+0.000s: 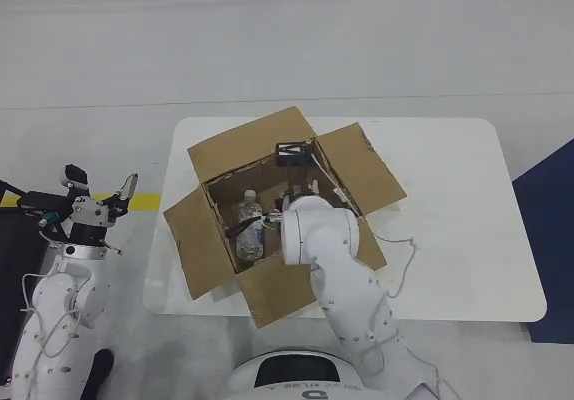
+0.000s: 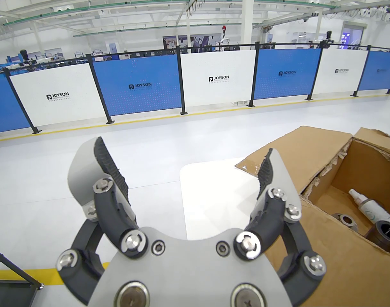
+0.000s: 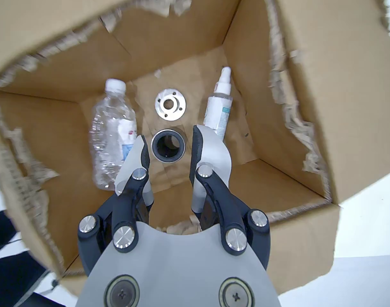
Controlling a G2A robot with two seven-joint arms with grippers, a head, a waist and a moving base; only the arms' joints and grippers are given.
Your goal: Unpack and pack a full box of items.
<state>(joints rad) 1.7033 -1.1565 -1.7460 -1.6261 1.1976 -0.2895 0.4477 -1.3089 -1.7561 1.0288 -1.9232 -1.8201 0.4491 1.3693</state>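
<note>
Packing appears under way: the right gripper (image 3: 169,138), jaws parted and empty, hangs over the cardboard box (image 3: 278,65), a black ring (image 3: 168,158) directly beneath its fingertips. The next move likely means pulling back out of the box. The left gripper (image 2: 184,148) hangs wide open beside the box.

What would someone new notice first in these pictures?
The torn cardboard box sits open on the white table. The right pincer hangs open over a black cylinder inside, which sits between a water bottle and a white spray bottle. The left pincer is open beside the table.
</note>
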